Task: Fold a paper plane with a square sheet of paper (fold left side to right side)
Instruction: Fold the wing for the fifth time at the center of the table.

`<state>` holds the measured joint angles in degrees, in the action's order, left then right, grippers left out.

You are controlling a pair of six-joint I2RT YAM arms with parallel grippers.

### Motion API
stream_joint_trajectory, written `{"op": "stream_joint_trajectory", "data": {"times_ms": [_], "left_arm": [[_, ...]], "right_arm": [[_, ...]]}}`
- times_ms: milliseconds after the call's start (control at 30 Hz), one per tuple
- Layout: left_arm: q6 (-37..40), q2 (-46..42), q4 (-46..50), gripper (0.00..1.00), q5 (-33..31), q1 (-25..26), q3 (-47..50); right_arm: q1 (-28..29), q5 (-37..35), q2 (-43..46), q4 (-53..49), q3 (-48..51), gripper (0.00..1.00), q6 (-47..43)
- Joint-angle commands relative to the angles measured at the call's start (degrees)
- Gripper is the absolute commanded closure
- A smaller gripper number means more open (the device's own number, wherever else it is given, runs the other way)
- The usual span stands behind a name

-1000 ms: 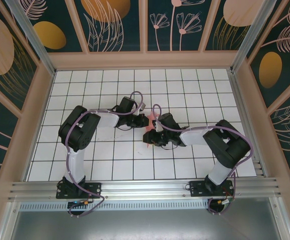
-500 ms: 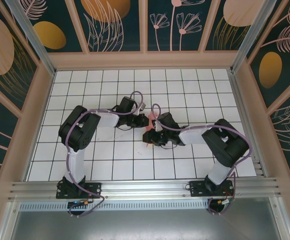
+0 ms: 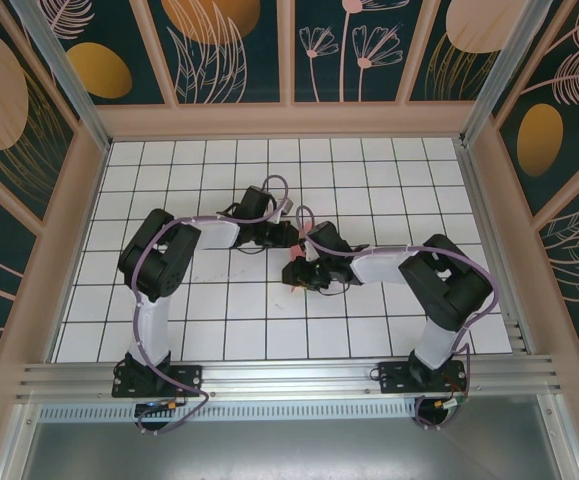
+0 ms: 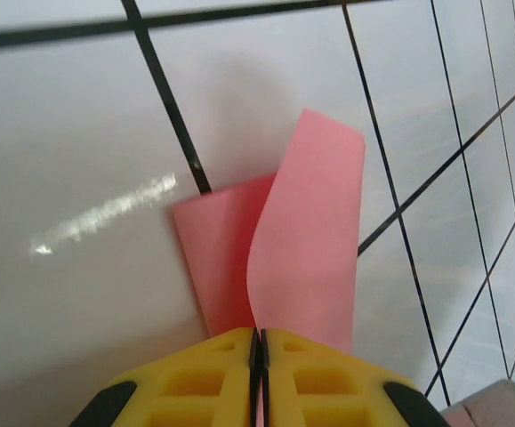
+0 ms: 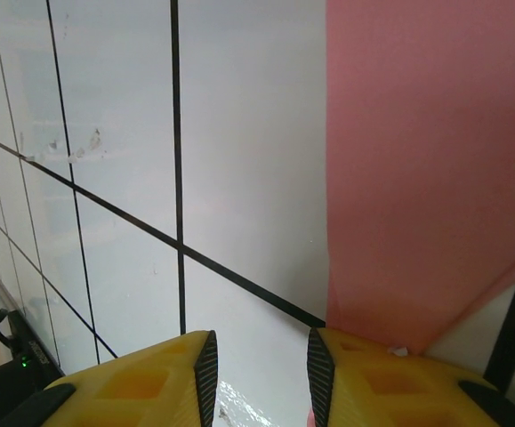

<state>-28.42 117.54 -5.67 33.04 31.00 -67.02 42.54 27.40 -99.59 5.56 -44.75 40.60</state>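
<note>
The square sheet of paper (image 4: 310, 222) is salmon pink. One flap stands up curved from the white grid table, and a flatter layer (image 4: 217, 240) lies behind it. My left gripper (image 4: 259, 336) is shut on the sheet's near edge, its yellow fingers pressed together. My right gripper (image 5: 257, 360) is open over bare tile, and its right finger (image 5: 373, 365) touches the lower edge of the pink sheet (image 5: 426, 169). In the top view, the left gripper (image 3: 285, 236) and right gripper (image 3: 297, 272) meet at the table's middle and cover most of the paper.
The white table with black grid lines (image 3: 199, 170) has a wooden frame and patterned walls (image 3: 289, 120) around it. The arm bases sit on a metal rail (image 3: 289, 378) at the near edge. Purple cables loop over both wrists.
Both wrists have shifted slightly. The pink paper that showed between them is still in view. Neither gripper's opening has changed.
</note>
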Motion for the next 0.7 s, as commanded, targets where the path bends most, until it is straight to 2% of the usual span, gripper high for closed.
{"op": "stream_joint_trajectory", "data": {"times_ms": [0, 300, 400, 667], "left_arm": [[2.94, 1.69, 2.49, 0.86, -1.3, -0.67, -1.62], [2.59, 4.55, 1.1, 0.87, -1.53, -0.81, -0.83], [2.47, 5.07, 0.66, 0.91, -1.51, -0.81, -0.65], [2.02, 5.59, -0.78, 0.94, -1.18, -0.78, 0.31]], "right_arm": [[0.78, -4.15, -3.08, -7.77, -0.4, 0.63, -2.01], [0.83, -1.6, 1.43, -2.24, -0.68, 0.62, -3.83], [-0.12, 0.04, 4.91, 0.44, -0.18, 0.61, -4.21], [-10.85, 5.58, 16.51, 2.4, 5.14, 0.58, -5.74]]}}
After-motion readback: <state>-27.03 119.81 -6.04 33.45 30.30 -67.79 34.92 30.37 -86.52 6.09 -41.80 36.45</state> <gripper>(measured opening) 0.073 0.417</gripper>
